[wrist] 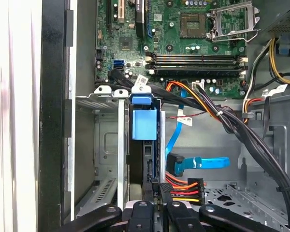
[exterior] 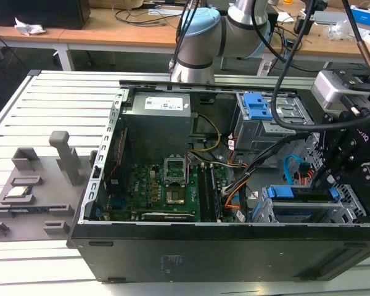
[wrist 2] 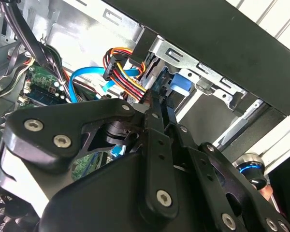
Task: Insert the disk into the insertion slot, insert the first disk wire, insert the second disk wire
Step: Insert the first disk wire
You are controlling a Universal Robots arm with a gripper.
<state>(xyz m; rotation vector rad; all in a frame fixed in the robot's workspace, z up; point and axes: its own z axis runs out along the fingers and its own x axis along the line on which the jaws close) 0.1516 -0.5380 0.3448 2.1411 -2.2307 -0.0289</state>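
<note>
Your exterior view looks down at a slant, from well back, over the whole open computer case (exterior: 203, 253) on the desk (exterior: 61, 98). Both wrist views ride just behind the hand (wrist: 159, 187) (wrist 2: 157, 107), close in on the insertion slot (wrist: 106, 145). They share the disk (wrist: 145, 124) (wrist 2: 181, 84) and the coloured wire bundle (wrist: 182, 186) (wrist 2: 125, 72).

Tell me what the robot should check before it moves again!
1. The disk sits in the insertion slot: ok, its blue carrier is between the slot walls.
2. The gripper is close to the coloured power wires: ok, right beside them.
3. The blue data cable is plugged in: not ok, its plug looks apart from the disk.
4. Those power wires are plugged into the disk: cannot tell, the gripper covers that spot.
5. The black cable bundle is out of the way: ok, it runs off to one side.
</note>
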